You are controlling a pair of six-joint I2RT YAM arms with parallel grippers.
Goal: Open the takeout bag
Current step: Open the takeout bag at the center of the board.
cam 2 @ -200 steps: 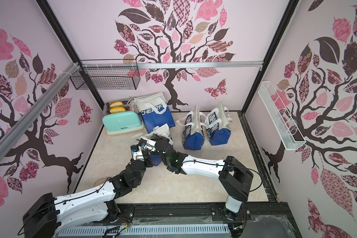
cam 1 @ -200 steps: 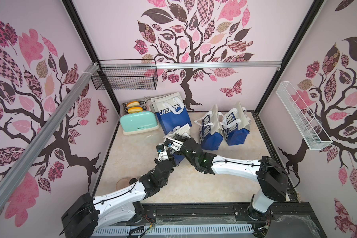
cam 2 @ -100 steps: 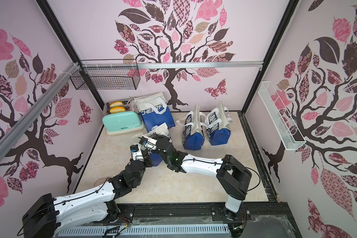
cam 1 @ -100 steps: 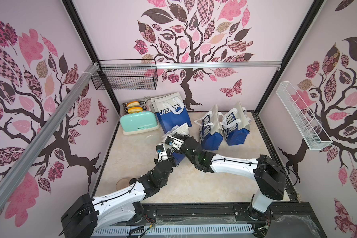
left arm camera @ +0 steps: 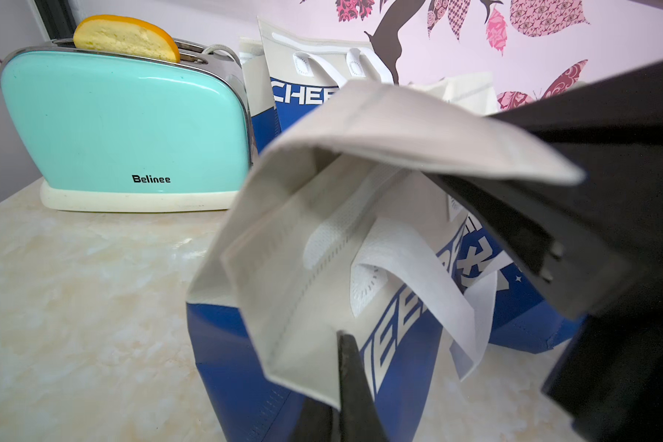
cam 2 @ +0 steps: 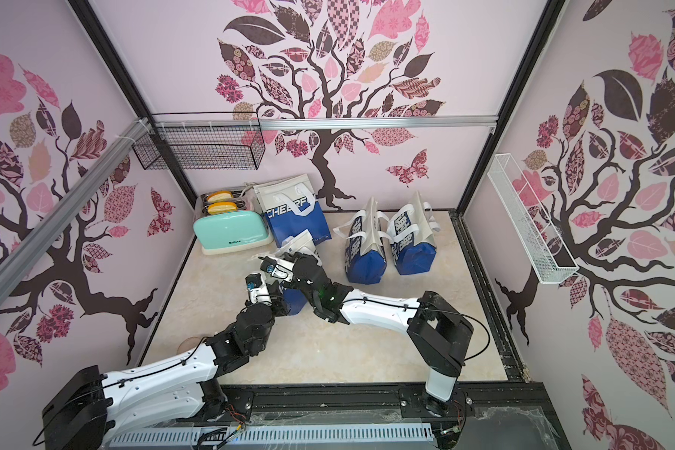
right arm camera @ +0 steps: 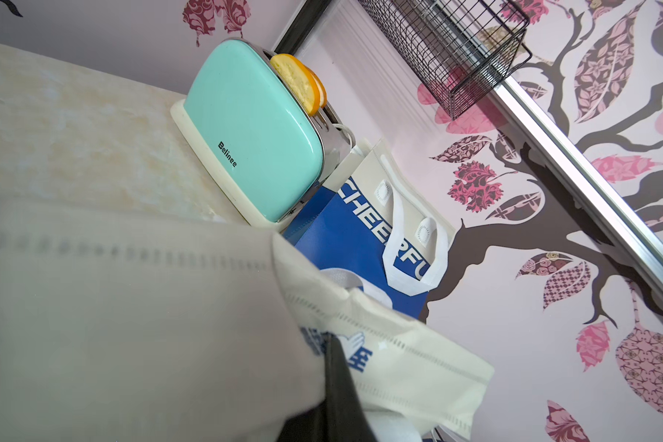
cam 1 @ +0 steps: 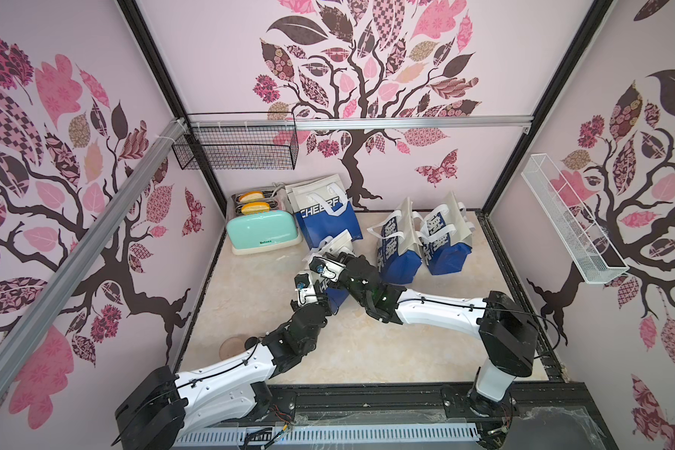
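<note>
Fabric this thin is our worry. In both top views the bag (cam 1: 338, 249) (cam 2: 303, 242) stands near the middle of the surface (cam 1: 250, 304), just in front of a bigger bag (cam 1: 324, 218) and near the toaster (cam 1: 264, 233). The left gripper (cam 1: 325, 291) and right gripper (cam 1: 327, 260) are both closed on its top from opposite sides. If they pull apart too fast or unevenly, we judge the light bag could tip, drag into the bigger bag, or lose a rim from a pinch. It looks blue below and off-white above, with the top flap bent over. In the left wrist view the left gripper (left arm camera: 340, 344) pinches the near rim tight, while the right gripper (left arm camera: 513, 153) clamps the far flap. The mouth gapes only partly, and a white handle (left arm camera: 410, 268) droops across it. We think that handle could snag on a finger as the sides part. The near rim looks creased and the side panel is folded inward. In the right wrist view the right gripper (right arm camera: 333, 352) is shut on a wide fold of off-white cloth. It seems to bite close to the edge, so we think that hold could slip under a hard pull. The cloth shows stitch lines and a small blue print, and it blurs near the lens.
</note>
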